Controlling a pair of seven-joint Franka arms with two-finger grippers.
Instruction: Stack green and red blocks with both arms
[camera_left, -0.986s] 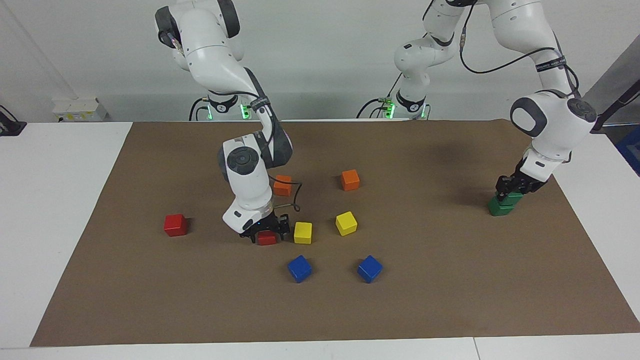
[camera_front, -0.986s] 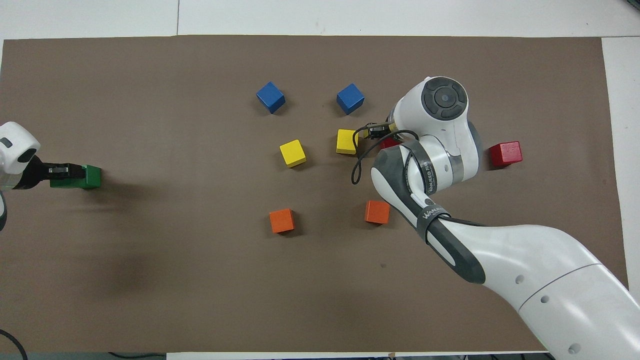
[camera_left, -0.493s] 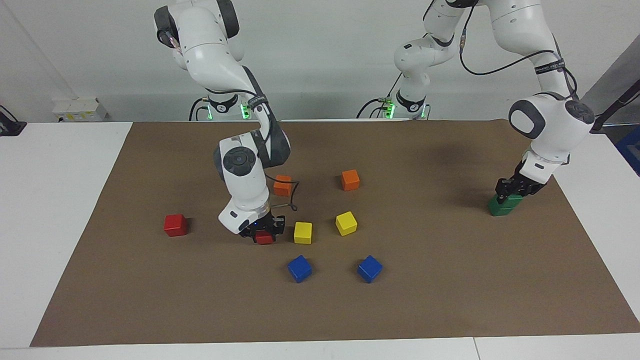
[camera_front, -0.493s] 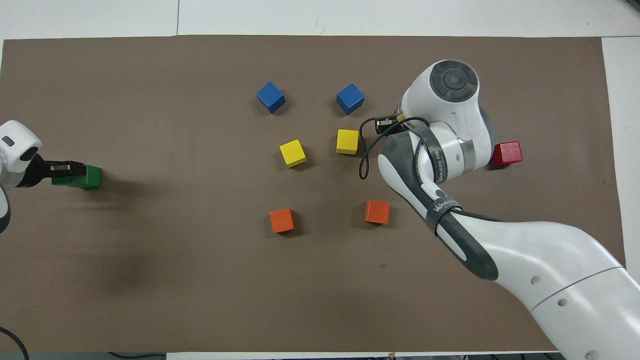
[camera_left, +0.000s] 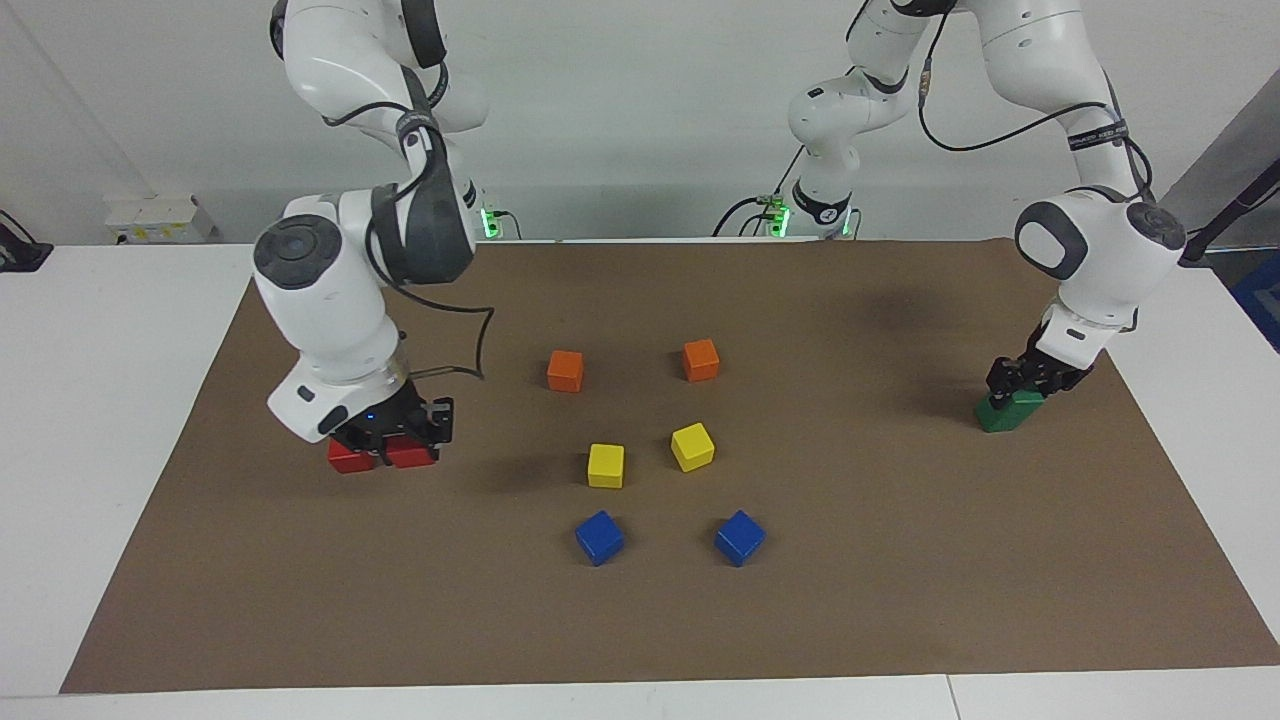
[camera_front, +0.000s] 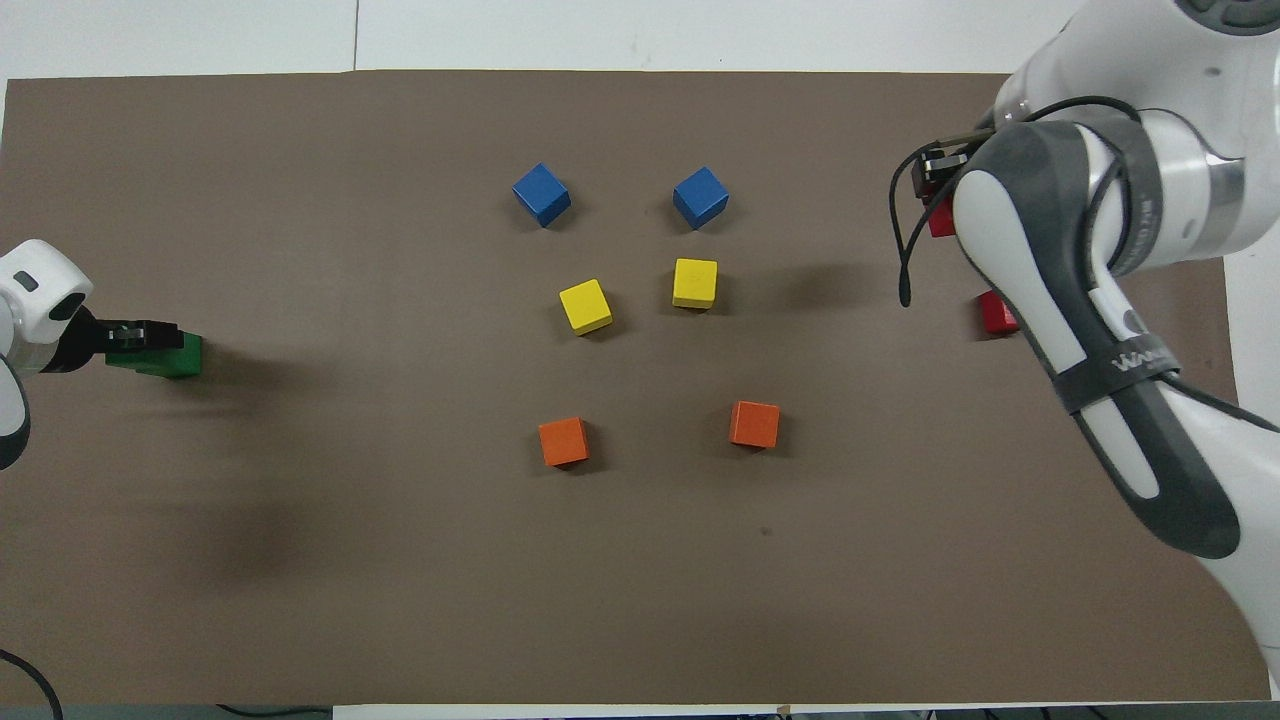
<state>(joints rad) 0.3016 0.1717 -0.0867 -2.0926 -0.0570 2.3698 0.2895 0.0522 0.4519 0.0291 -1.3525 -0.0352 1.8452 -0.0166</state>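
A white table (camera_left: 110, 420) carries a wide brown mat (camera_left: 860, 590) that takes up most of its top. The right arm (camera_left: 330, 300) bends low over the mat toward its own end of the table, and the left arm (camera_left: 1095, 250) does the same at the other end.

The right gripper (camera_left: 395, 432) is clenched on a red block (camera_left: 412, 454) held up in the air, well above and off to one side of a second red block (camera_left: 346, 458) that lies on the mat. In the overhead view the carried cube (camera_front: 940, 217) shows only as a sliver past the arm.

The left gripper (camera_left: 1022, 380) sits on top of the green blocks (camera_left: 1005, 412), which read as one dark green lump; I cannot tell whether its fingers grip or have let go.

At mid-mat lie three untouched pairs: two orange cubes (camera_left: 565, 371) nearest the robots, two yellow cubes (camera_left: 605, 466) next, and two blue cubes (camera_left: 599, 537) farthest out.
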